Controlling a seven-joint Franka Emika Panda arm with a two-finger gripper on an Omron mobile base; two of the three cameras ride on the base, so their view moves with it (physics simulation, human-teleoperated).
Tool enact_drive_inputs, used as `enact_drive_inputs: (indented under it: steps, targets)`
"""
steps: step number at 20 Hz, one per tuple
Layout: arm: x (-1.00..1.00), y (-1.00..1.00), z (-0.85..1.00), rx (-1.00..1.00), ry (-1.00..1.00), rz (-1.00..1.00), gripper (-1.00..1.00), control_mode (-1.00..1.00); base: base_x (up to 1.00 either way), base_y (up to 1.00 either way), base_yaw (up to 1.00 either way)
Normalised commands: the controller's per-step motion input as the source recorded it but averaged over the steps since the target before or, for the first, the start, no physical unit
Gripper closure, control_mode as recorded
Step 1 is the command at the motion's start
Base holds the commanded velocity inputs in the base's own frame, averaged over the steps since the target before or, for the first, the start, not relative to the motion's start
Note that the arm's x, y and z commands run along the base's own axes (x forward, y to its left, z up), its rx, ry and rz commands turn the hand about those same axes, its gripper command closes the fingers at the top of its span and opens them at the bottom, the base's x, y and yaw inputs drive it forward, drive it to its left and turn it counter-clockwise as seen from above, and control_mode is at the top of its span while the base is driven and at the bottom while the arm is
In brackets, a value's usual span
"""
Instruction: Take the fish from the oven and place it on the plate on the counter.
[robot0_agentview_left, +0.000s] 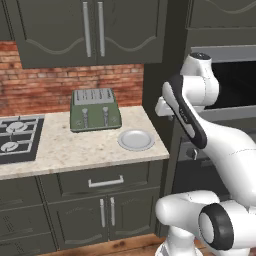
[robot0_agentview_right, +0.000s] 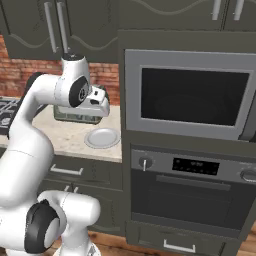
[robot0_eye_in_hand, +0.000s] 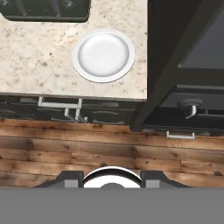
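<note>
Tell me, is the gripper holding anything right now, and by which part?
Nothing appears held. The hand view looks down past the gripper at the bare plate on the counter; the oven door is shut.

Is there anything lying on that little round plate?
No, the plate sits bare on the counter.

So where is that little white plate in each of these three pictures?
Left base view: the plate sits on the counter's right end, in front of the green toaster.
Right base view: the plate lies left of the oven.
Hand view: the plate is at upper centre.
Shared landmark: the counter's right edge.
</note>
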Motion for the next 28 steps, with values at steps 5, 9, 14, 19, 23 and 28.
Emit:
enact_drive_inputs:
  steps: [5, 9, 14, 19, 23, 28]
  targets:
    - [-0.57, -0.01, 0.00, 0.00, -0.21, 0.00, -1.00, -1.00, 0.00, 0.00, 0.00]
    - [-0.92, 0.01, 0.04, 0.00, -0.39, 0.00, -1.00, -1.00, 0.00, 0.00, 0.00]
    - [-0.97, 0.00, 0.00, 0.01, -0.19, -0.01, -1.00, -1.00, 0.00, 0.00, 0.00]
    - [-0.82, -0.01, 0.00, 0.01, -0.02, -0.13, -1.00, -1.00, 0.00, 0.00, 0.00]
    - [-0.60, -0.08, 0.00, 0.21, 0.00, -0.24, -1.00, -1.00, 0.00, 0.00, 0.00]
    - [-0.27, -0.22, 0.00, 0.20, 0.01, -0.26, -1.00, -1.00, 0.00, 0.00, 0.00]
